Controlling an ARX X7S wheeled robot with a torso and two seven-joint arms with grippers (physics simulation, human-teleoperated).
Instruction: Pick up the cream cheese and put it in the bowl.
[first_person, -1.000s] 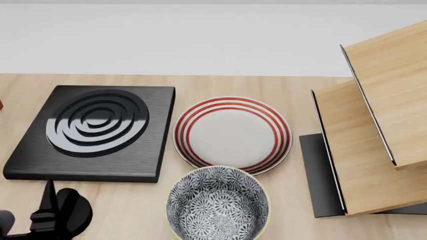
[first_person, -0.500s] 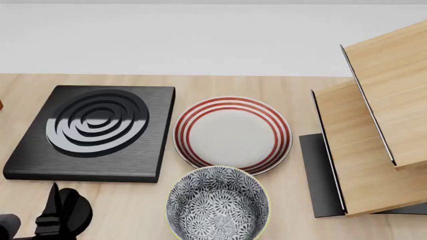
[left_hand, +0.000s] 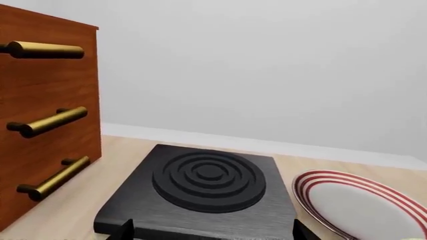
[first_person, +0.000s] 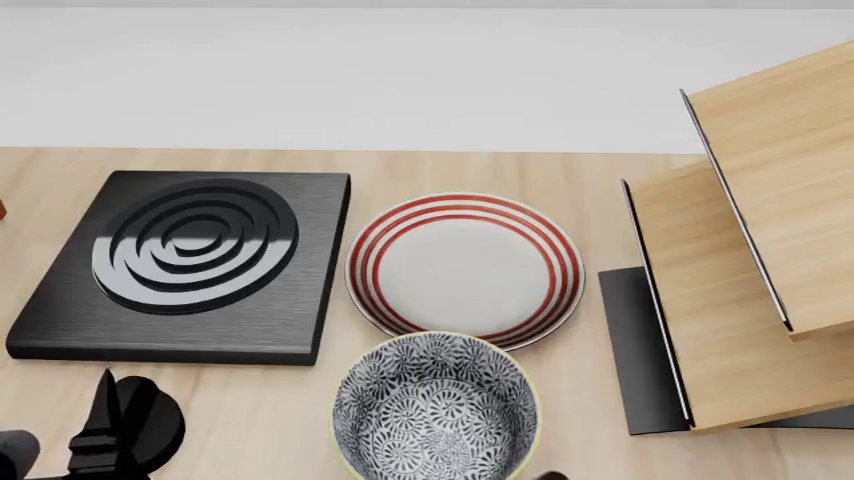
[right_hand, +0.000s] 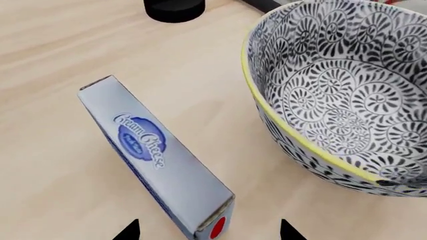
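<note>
The cream cheese (right_hand: 157, 160), a light blue and white box with a blue oval logo, lies on the wooden table, seen only in the right wrist view. Its near end with a red spot sits between the fingertips of my right gripper (right_hand: 210, 234), which is open and not closed on it. The patterned blue-and-white bowl (right_hand: 287, 131) stands right beside the box, apart from it. In the head view the bowl (first_person: 437, 338) is at the front centre. My left gripper (first_person: 110, 425) is open and empty at the front left, facing the stove plate (left_hand: 212, 232).
A black stove plate (first_person: 187, 260) lies at the left, a white plate with red rings (first_person: 465, 268) behind the bowl. A tilted wooden rack (first_person: 747, 250) fills the right. A wooden drawer cabinet (left_hand: 40, 115) stands left of the stove plate. A dark round object (right_hand: 173, 9) sits beyond the box.
My left gripper has sunk a little toward the bottom edge of the head view. A small dark tip now shows at that edge beside the bowl.
</note>
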